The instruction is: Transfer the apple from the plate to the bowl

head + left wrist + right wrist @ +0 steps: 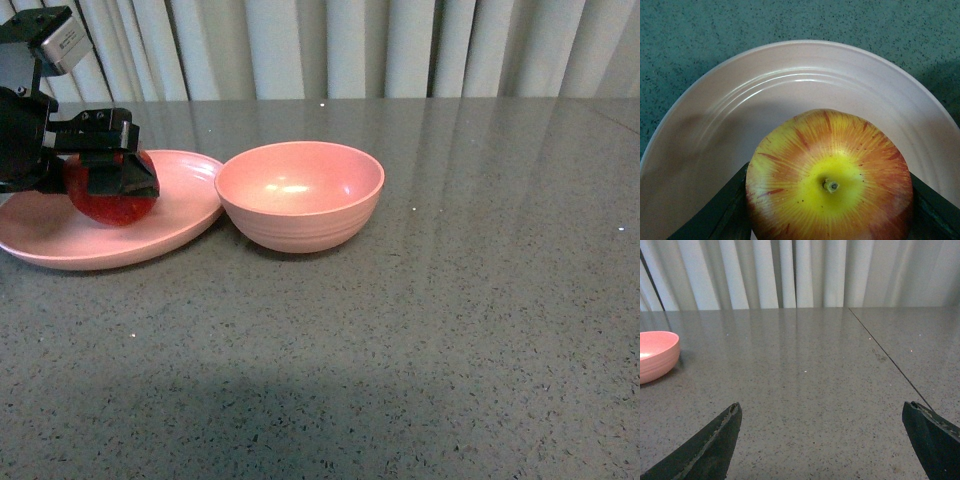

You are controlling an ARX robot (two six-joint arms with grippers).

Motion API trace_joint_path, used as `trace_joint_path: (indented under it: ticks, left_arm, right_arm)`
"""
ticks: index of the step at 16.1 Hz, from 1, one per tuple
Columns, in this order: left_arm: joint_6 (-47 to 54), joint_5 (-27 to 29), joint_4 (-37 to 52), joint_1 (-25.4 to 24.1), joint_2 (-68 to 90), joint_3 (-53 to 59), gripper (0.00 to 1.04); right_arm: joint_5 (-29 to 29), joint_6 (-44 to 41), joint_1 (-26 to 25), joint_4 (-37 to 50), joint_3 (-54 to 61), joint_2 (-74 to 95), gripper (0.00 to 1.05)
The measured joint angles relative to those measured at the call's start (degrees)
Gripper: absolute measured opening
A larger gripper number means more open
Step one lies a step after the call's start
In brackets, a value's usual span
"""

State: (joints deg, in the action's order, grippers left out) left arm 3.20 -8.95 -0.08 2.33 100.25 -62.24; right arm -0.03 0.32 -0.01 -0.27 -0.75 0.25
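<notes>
Fingers of the left gripper (pixel 110 175) press on both sides of the apple (pixel 112 200), which sits on or just above the plate (pixel 60 245); I cannot tell which. The arm comes in from the left with its wrist slanted about halfway between straight down and level. Risk: the round, smooth apple may slip, or a low carry may knock the near rim of the bowl (pixel 300 232) just beside the plate. The right gripper (pixel 822 440) gapes wide and empty over the bare desk (pixel 805 385).

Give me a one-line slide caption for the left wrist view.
Left gripper closed on the stem-up apple, pink plate beneath.
</notes>
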Motion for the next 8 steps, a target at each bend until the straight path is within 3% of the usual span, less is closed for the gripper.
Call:
trace_joint_path:
  ticks: [3,5,8]
  left_arm:
    - [0.3,0.6,-2.1,0.7,-2.9,-2.9,0.70]
    - [0.3,1.1,-3.8,9.6,-9.3,-8.1,0.70]
    - [0.3,2.5,-4.2,15.0,-8.2,-8.5,0.70]
  right_arm:
    - [0.0,0.0,0.0,0.0,0.0,0.0,0.98]
    - [0.0,0.0,0.0,0.0,0.0,0.0,0.98]
    - [0.0,0.0,0.0,0.0,0.0,0.0,0.98]
